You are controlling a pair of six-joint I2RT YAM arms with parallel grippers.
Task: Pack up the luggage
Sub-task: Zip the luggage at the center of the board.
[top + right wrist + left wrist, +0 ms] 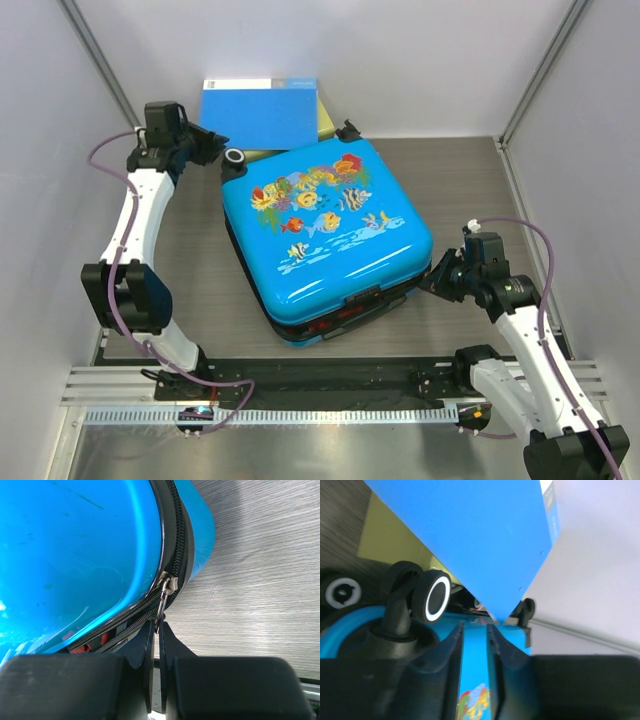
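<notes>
luggage (325, 235) sits mid-frame on the counter (200, 270), lid down. zip is open along the lower edge, with red contents showing in the gap. right gripper (156, 627) is closed on the zipper pull (163, 600) at the lower-right corner, looks set to run the zip. left gripper (474, 630) is nearly closed with nothing in it, by the upper-left wheel (434, 596), probably going to grip the wheel. blue folder (260, 110) and yellow-green box (328, 122) sit just behind the luggage, crowding the upper corners.
</notes>
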